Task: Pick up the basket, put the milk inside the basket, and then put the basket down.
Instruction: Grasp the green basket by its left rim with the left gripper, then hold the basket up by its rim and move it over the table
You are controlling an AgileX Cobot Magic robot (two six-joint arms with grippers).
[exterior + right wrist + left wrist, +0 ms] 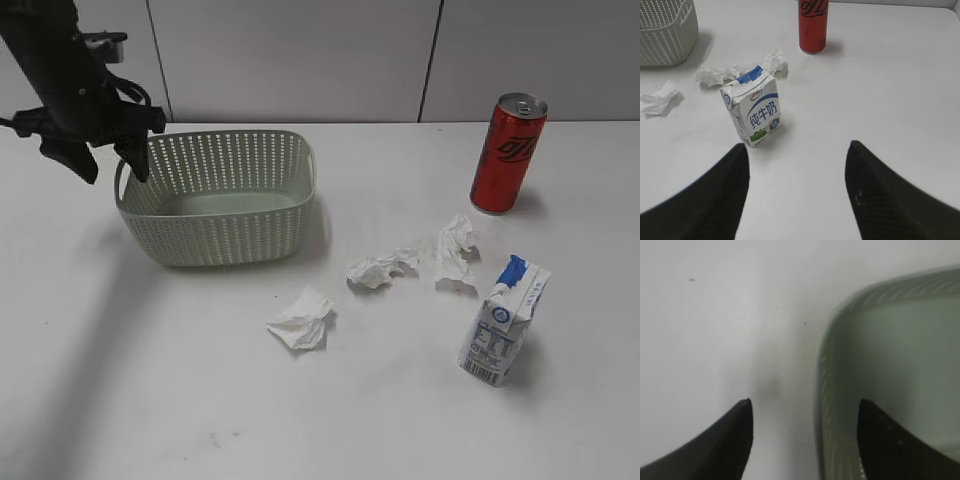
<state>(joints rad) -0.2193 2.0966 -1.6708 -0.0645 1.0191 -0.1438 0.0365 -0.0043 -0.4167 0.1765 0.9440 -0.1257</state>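
Note:
The pale green basket (pixel 220 235) stands upright at the back left of the white table. My left gripper (pixel 110 165) is open over the basket's left end. In the left wrist view (pixel 802 405) one finger is over the table and the other over the inside of the blurred basket (pixel 880 340), with the end wall between them. The milk (pixel 503 320), a white carton with a blue top, stands at the front right. In the right wrist view my right gripper (pixel 797 147) is open and empty, just short of the milk (pixel 752 112), which stands ahead to its left. The right arm does not show in the exterior view.
A red soda can (pixel 508 152) stands at the back right, also in the right wrist view (pixel 813 25). Crumpled tissues lie between basket and milk: one (pixel 302 320) in front of the basket, two (pixel 385 268) (pixel 455 250) nearer the can. A grey wall stands behind the table.

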